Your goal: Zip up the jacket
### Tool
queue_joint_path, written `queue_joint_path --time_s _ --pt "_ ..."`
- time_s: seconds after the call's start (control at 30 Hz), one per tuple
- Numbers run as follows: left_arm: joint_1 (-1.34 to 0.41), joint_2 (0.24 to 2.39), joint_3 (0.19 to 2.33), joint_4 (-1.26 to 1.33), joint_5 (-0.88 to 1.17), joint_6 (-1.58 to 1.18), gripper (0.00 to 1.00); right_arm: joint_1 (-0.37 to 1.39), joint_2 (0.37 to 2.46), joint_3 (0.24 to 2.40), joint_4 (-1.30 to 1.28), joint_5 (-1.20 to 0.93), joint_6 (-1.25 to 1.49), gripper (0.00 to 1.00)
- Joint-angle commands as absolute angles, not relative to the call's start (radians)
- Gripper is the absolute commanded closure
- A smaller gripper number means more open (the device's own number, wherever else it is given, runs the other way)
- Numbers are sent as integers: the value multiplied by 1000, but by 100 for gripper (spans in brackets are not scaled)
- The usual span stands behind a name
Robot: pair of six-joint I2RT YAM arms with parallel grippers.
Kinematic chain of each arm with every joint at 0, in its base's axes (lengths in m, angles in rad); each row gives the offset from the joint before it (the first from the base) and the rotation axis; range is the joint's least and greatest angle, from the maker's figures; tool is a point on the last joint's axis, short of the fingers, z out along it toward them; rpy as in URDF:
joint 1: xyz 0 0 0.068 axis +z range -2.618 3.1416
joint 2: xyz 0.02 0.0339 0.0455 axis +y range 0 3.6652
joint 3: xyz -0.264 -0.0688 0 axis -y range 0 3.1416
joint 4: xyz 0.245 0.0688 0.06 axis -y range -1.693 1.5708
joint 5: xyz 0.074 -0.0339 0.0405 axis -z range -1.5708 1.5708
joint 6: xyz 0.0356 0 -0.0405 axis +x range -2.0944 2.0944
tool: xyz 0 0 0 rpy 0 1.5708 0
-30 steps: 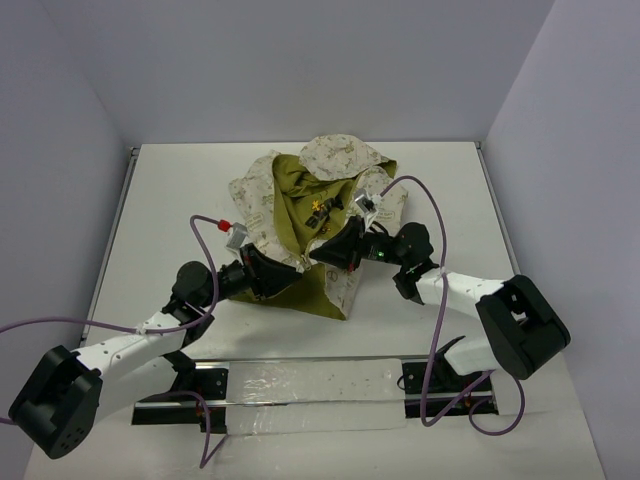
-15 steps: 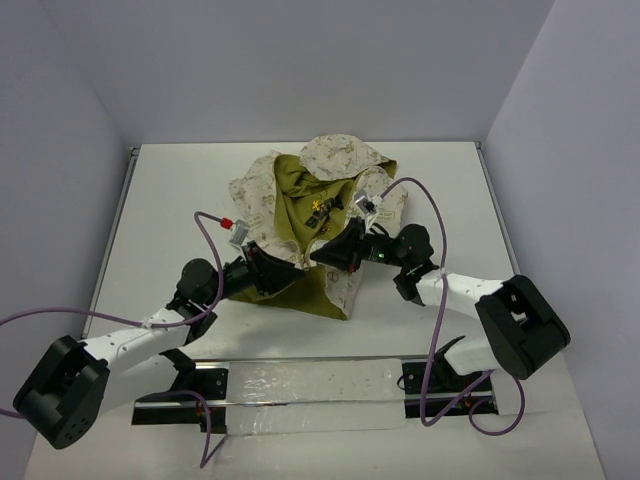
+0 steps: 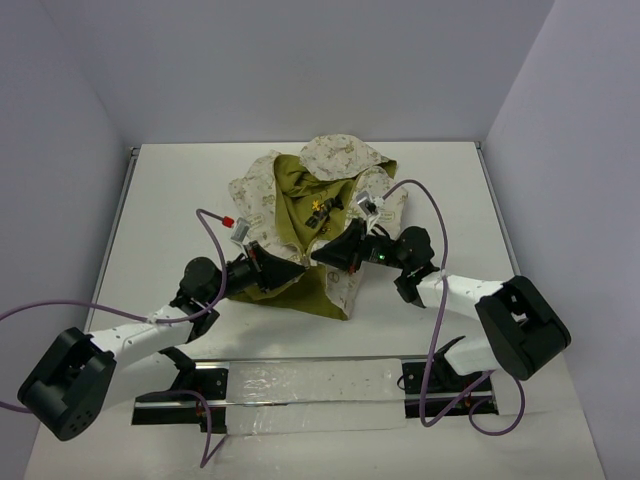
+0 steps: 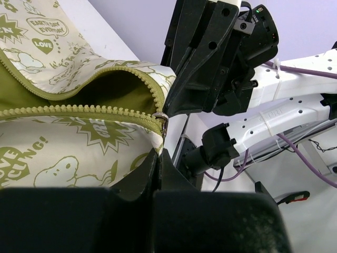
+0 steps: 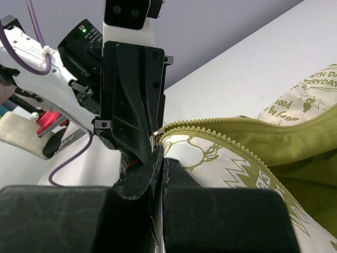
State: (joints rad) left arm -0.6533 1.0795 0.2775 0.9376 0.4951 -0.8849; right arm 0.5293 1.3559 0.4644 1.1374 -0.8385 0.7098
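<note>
On the white worktop (image 3: 170, 200) the jacket (image 3: 255, 200) lies in a crumpled heap, unzipped. Its olive lining (image 3: 292, 195) is spread open to the top camera, and its cream hood (image 3: 345, 155) is bunched at the jacket's far side. Both arm bases sit on the jacket's near side. From the jacket's near left the left arm (image 3: 150, 325) reaches in low, and from its near right the right arm (image 3: 455, 288) does the same. The 2 wrists meet tip to tip at the jacket's near hem, where the zipper ends.

Seen from the left wrist, the left jaws are pressed together, pinching the cream printed cloth just below the bottom of the zipper (image 4: 79, 109). 2 rows of olive teeth, parted along their length, converge at a small metal fitting (image 4: 162, 118) right above the pinch. The right arm's black head (image 4: 195, 68) stands just beyond the fitting.

Seen from the right wrist, the right jaws are likewise pressed together on the jacket's hem, with cloth caught between them, directly under the same metal fitting (image 5: 156, 135). The left arm's black head (image 5: 131, 95) faces them from the jacket's other front edge, very close
</note>
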Motion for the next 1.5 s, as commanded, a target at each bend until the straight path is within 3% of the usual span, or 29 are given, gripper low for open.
queue_joint_path --time_s 0.0,0.3,0.47,0.5,0.53,0.57,0.77,0.87,1.1,1.47 --pt "-658 1095 295 1035 557 -902 100 529 1321 468 1215 -776 703 100" --pt "-673 1130 295 1014 621 -884 100 525 1314 486 1207 -722 718 100" --pt "-675 1098 299 925 614 -861 100 523 1269 483 1042 -735 629 100" --pt "-674 1074 311 863 598 -857 100 523 1246 499 976 -755 562 98" --pt "-673 1054 340 755 579 -828 100 529 1229 517 807 -763 503 82" --pt "-673 1031 356 700 573 -808 100 537 1186 543 688 -750 440 76" --pt "-673 1006 477 434 585 -727 100 583 968 586 217 -525 100 62" --pt "-673 1047 504 391 633 -719 100 654 924 617 88 -353 -26 61" --pt "-674 1079 502 320 686 -815 100 934 831 612 72 -6 -231 62" --pt "-687 973 315 218 606 -983 100 1054 841 678 -77 -3 -147 59"
